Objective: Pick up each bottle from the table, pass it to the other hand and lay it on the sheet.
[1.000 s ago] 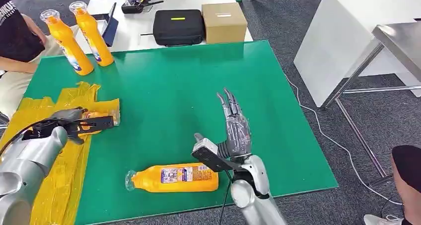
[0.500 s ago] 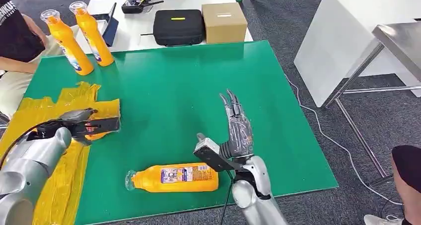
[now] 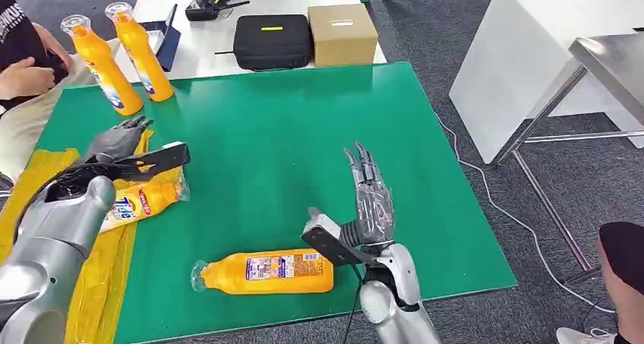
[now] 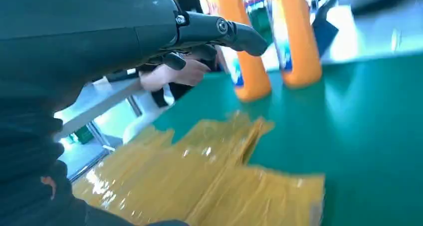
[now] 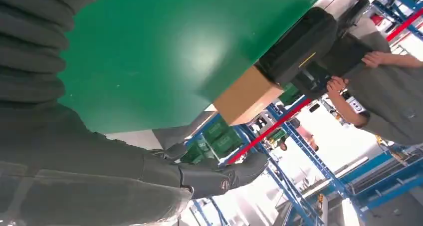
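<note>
Both hands empty, fingers spread: left hand [image 3: 121, 139] above sheet [image 3: 45, 169], right hand [image 3: 372, 200] beside bottle [image 3: 266, 273].

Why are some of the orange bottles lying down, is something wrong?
Nothing looks spilled or broken. One orange plastic bottle lies on its side on the green table, beside the open right hand. Another orange bottle lies on the crumpled yellow plastic sheet, where it belongs. Two orange bottles stand upright.
</note>
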You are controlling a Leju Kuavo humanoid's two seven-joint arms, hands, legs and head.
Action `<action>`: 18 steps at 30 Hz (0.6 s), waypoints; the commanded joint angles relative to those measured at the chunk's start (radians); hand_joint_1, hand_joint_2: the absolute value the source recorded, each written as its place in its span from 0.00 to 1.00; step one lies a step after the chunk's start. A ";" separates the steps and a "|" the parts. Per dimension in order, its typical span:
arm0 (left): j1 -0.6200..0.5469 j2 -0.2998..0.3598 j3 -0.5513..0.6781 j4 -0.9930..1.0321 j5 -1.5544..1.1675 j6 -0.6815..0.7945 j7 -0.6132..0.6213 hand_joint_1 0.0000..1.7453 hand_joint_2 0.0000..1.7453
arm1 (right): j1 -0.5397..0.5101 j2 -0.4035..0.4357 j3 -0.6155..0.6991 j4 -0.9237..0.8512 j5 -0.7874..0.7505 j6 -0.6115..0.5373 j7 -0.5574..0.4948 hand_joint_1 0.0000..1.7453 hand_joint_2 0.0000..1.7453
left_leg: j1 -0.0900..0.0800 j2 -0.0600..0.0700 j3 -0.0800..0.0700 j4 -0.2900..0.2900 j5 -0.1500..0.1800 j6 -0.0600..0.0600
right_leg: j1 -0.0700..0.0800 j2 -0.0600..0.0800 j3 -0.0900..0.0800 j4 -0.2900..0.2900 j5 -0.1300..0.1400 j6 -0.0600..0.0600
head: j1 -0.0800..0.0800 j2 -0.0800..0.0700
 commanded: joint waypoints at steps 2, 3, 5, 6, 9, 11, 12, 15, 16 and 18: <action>0.080 -0.023 -0.067 -0.287 0.032 -0.020 0.004 0.00 0.00 | 0.008 -0.001 -0.019 -0.027 -0.020 0.050 0.006 0.00 1.00 | 0.001 -0.001 0.001 0.000 0.000 -0.001 | 0.001 -0.002 0.001 -0.001 -0.001 0.000 | 0.000 0.000; 0.095 -0.025 -0.067 -0.325 0.052 -0.028 -0.001 0.00 0.00 | 0.010 -0.003 -0.009 -0.024 -0.048 0.083 0.001 0.00 1.00 | 0.001 -0.001 0.001 0.000 -0.001 -0.002 | 0.001 -0.003 0.002 -0.001 -0.001 0.000 | 0.000 0.000; 0.119 -0.038 -0.050 -0.365 0.133 -0.021 -0.033 0.00 0.00 | 0.011 -0.007 0.018 -0.012 -0.104 0.163 -0.012 0.00 1.00 | 0.001 -0.001 0.002 -0.001 -0.001 -0.002 | 0.001 -0.003 0.003 -0.001 -0.001 0.000 | 0.000 0.000; 0.129 -0.045 -0.042 -0.376 0.182 -0.015 -0.053 0.00 0.00 | 0.011 -0.009 0.035 -0.004 -0.115 0.189 -0.014 0.00 1.00 | 0.001 -0.001 0.003 -0.001 -0.001 -0.003 | 0.001 -0.003 0.004 -0.002 -0.001 0.000 | 0.000 0.000; 0.151 -0.059 -0.016 -0.383 0.292 0.004 -0.080 0.00 0.00 | 0.005 -0.020 0.098 0.025 -0.169 0.277 -0.040 0.00 1.00 | 0.001 0.000 0.002 -0.001 -0.001 -0.002 | 0.001 -0.001 0.003 -0.002 -0.001 0.000 | 0.000 0.000; 0.153 -0.058 -0.018 -0.381 0.296 0.007 -0.082 0.00 0.00 | 0.005 -0.019 0.103 0.029 -0.166 0.276 -0.040 0.00 1.00 | 0.001 0.001 0.004 -0.002 -0.001 -0.003 | 0.001 -0.001 0.004 -0.002 -0.001 -0.001 | 0.000 0.000; 0.153 -0.058 -0.018 -0.381 0.296 0.007 -0.082 0.00 0.00 | 0.005 -0.019 0.103 0.029 -0.166 0.276 -0.040 0.00 1.00 | 0.001 0.000 0.002 -0.001 -0.001 -0.002 | 0.001 -0.001 0.003 -0.002 -0.001 0.000 | 0.000 0.000; 0.156 -0.060 -0.005 -0.373 0.331 0.017 -0.082 0.00 0.00 | -0.006 -0.038 0.129 0.032 -0.160 0.301 -0.043 0.00 1.00 | 0.001 0.000 0.002 -0.001 -0.001 -0.002 | 0.001 -0.001 0.003 -0.002 0.000 0.000 | 0.000 0.000; 0.163 -0.057 -0.007 -0.369 0.352 0.024 -0.085 0.00 0.00 | -0.015 -0.046 0.152 0.041 -0.157 0.321 -0.040 0.00 1.00 | 0.002 0.001 0.003 -0.001 -0.001 -0.003 | 0.001 -0.001 0.004 -0.002 -0.001 0.000 | 0.000 0.000; 0.181 -0.057 -0.008 -0.351 0.413 0.032 -0.109 0.00 0.00 | -0.046 -0.074 0.210 0.086 -0.190 0.385 -0.044 0.00 1.00 | 0.001 0.002 0.002 -0.001 0.000 -0.001 | 0.000 0.001 0.002 -0.002 0.000 0.000 | 0.000 0.000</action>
